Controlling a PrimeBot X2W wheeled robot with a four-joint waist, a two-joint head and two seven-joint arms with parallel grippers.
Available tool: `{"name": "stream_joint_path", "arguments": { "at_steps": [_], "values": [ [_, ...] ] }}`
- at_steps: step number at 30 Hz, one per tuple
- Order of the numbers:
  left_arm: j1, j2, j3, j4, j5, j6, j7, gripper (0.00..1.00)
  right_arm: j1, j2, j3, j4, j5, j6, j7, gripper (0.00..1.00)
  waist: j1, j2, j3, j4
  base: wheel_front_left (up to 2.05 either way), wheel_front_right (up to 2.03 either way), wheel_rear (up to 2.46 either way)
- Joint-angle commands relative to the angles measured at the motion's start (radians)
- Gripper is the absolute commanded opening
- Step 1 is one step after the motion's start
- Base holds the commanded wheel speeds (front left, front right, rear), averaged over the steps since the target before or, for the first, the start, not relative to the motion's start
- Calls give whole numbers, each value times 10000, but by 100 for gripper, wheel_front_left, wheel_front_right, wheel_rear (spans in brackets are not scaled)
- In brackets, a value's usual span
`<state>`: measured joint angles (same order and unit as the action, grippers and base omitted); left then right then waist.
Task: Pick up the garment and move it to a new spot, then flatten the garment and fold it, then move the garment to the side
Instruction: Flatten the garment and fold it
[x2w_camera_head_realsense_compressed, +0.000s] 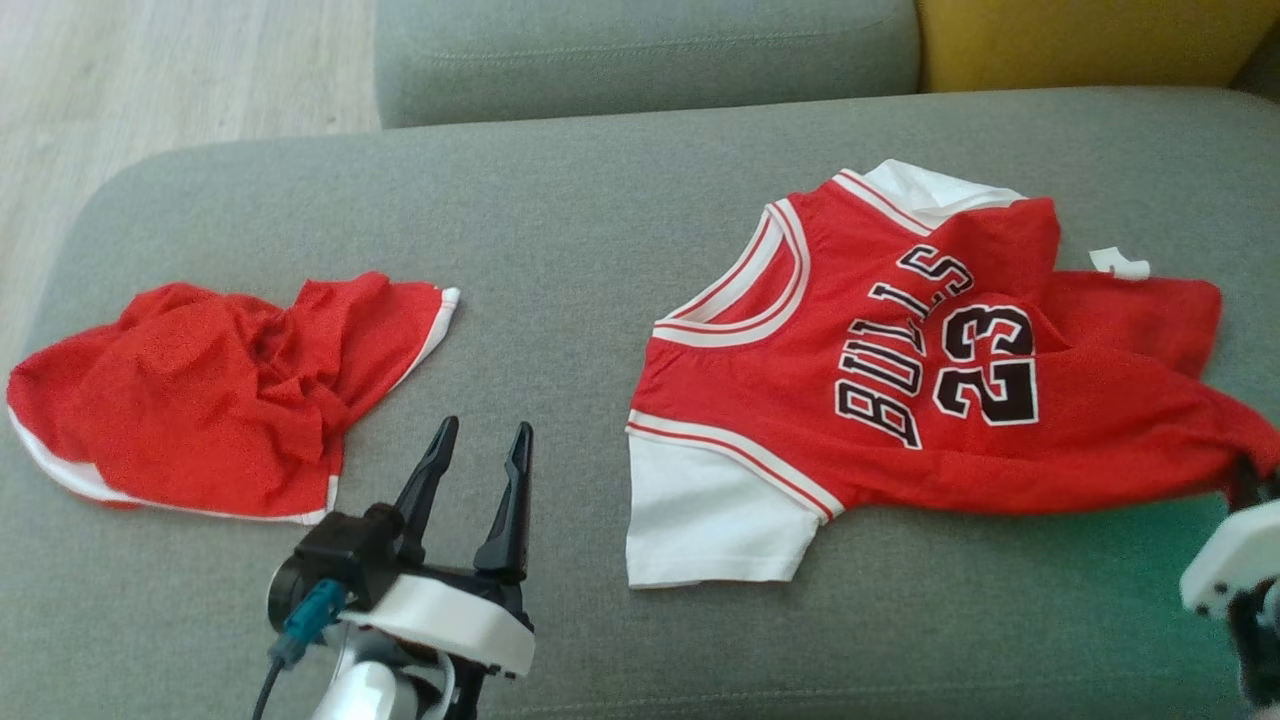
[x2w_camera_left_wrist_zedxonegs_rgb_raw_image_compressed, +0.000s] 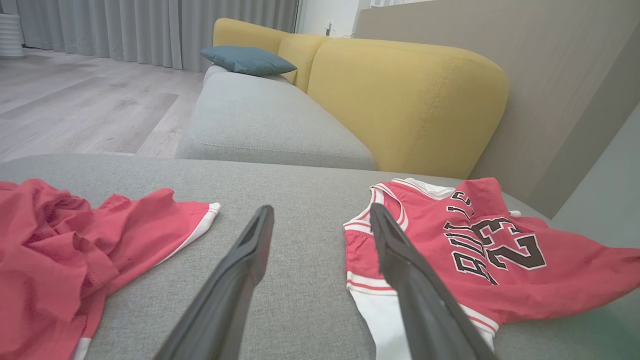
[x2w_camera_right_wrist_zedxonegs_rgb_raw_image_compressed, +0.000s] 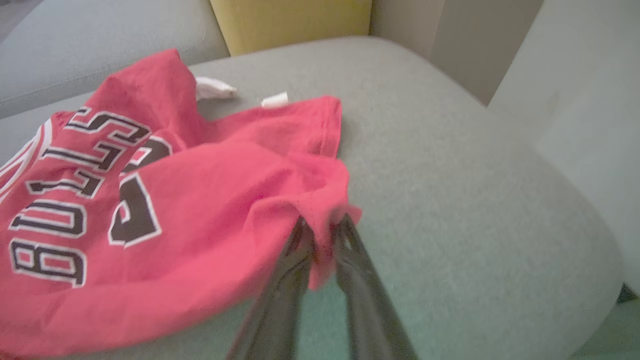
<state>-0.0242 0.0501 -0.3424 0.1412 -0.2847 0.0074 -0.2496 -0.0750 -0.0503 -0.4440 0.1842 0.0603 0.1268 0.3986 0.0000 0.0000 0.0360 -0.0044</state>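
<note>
**The right gripper (x2w_camera_right_wrist_zedxonegs_rgb_raw_image_compressed: 322, 227) clamps the jersey's edge; the left gripper (x2w_camera_head_realsense_compressed: 485, 430) hangs open**

We see the right gripper's two dark fingers pressed together on a bunched corner of the red jersey (x2w_camera_head_realsense_compressed: 900, 400), at the bottom hem on the side nearest the robot's right. The fabric gathers into a small peak at the fingertips, and a fold of it droops between the fingers in the right wrist view. In the head view this gripper sits at the lower right edge, with the hem drawn towards it.

We find the rest of the jersey lying on the grey seat cushion (x2w_camera_head_realsense_compressed: 560, 230), to the right of centre, front side up. "BULLS" and "23" show in black letters edged in white. Its collar points towards the robot's left. One white sleeve (x2w_camera_head_realsense_compressed: 710, 510) lies flat near the cushion's front, and the upper body is creased and partly folded over.

The left gripper has its fingers spread wide with nothing between them, above bare cushion. It stands between the jersey and a crumpled pair of red shorts (x2w_camera_head_realsense_compressed: 200, 400) with white trim on the left side.

Behind the cushion we see a yellow backrest (x2w_camera_left_wrist_zedxonegs_rgb_raw_image_compressed: 410, 100), a teal pillow (x2w_camera_left_wrist_zedxonegs_rgb_raw_image_compressed: 247, 60) and a wooden floor (x2w_camera_left_wrist_zedxonegs_rgb_raw_image_compressed: 75, 110).
</note>
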Motion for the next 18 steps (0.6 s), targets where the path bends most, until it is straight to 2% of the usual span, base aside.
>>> {"name": "stream_joint_path", "arguments": {
  "at_steps": [1, 4, 9, 18],
  "values": [
    [-406, 1, 306, -270, 89, -37, -122, 100, -749, -277, 89, -145, -453, 39, -468, 100, 0, 0, 72, 52, 0, 0, 0],
    [-431, 1, 294, -237, 107, -64, -122, 100, -1051, -338, 28, 309, -1082, 39, -1231, 100, 0, 0, 98, 91, 0, 0, 0],
    [-468, 1, 345, -235, 86, -37, -122, 100, -1253, -233, 471, 445, -1270, 39, -2519, 100, 0, 0, 118, -29, 0, 0, 0],
    [-486, 1, 329, -284, 25, 10, -122, 100, -132, -35, 2417, -348, -51, 39, -4298, 100, 0, 0, 14, -549, 0, 0, 0]
  ]
}}
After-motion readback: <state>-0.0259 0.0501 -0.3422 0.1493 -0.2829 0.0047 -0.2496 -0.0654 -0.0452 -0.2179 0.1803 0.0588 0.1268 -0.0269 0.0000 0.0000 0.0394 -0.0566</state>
